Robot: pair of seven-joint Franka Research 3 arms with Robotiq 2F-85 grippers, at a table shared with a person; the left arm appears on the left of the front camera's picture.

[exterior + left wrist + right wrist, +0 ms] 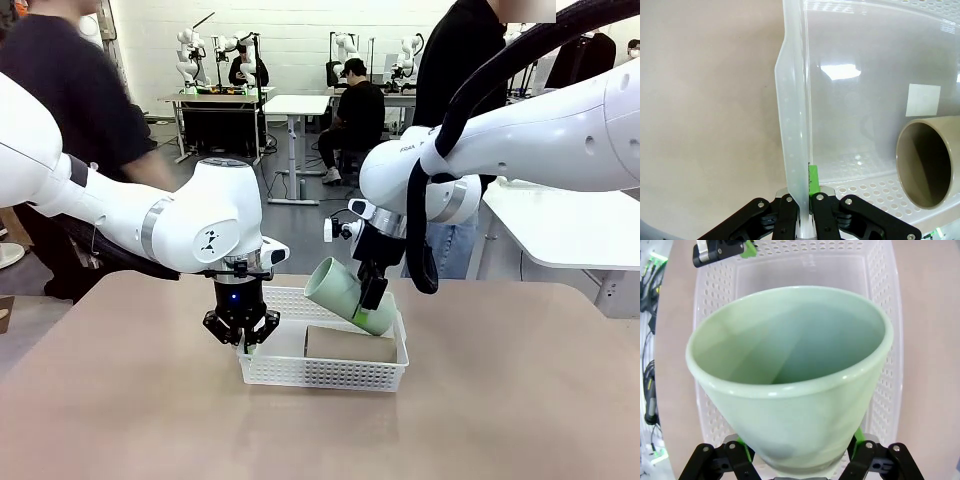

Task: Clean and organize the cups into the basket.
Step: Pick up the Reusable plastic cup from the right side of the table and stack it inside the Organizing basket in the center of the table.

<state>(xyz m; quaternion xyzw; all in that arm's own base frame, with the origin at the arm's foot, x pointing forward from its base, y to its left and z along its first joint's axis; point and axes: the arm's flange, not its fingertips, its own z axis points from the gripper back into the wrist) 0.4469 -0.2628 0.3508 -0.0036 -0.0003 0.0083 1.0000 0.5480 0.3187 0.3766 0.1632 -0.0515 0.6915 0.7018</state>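
The white perforated basket (330, 372) sits mid-table. My left gripper (243, 338) is shut on its left end wall, and the left wrist view shows that thin wall (792, 125) pinched between the green pads of the left gripper (801, 200). One tan-brown cup (350, 343) lies on its side inside the basket, its open mouth (930, 162) facing the left wrist camera. My right gripper (372, 293) is shut on the pale mint green cup (335, 285), holding it tilted over the basket's right half. The right wrist view looks into this cup (790, 380) above the basket (885, 315).
A person in dark clothes (455, 60) stands at the table's far side, another (70, 100) at the far left. A white table (560, 225) is off to the right. Bare tabletop (150, 420) lies in front of and beside the basket.
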